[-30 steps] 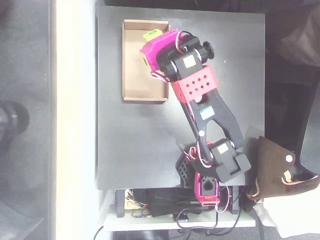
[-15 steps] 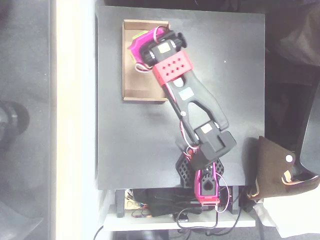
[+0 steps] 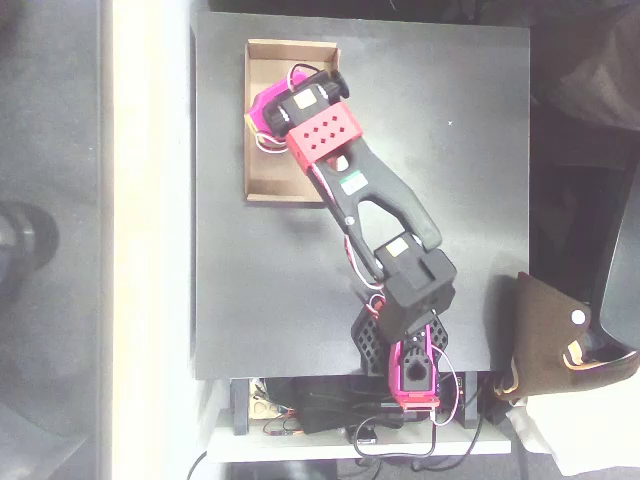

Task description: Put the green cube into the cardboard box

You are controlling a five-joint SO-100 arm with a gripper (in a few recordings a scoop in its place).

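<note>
The cardboard box is a shallow tan tray at the back left of the black table in the overhead view. My magenta gripper hangs over the box's left half, pointing left, with the black wrist motor and red block covering most of it from above. The jaws are hidden under the wrist, so I cannot tell how they stand. The green cube is hidden; no lime colour shows in or around the box.
The black table ends in a pale strip on the left. My arm's base sits at the table's front edge. A brown leather-like object lies off the table's right front corner.
The arm has swung left, carrying the gripper from the box's back right corner to over its left half. The green cube, visible at the gripper before, is now covered.
</note>
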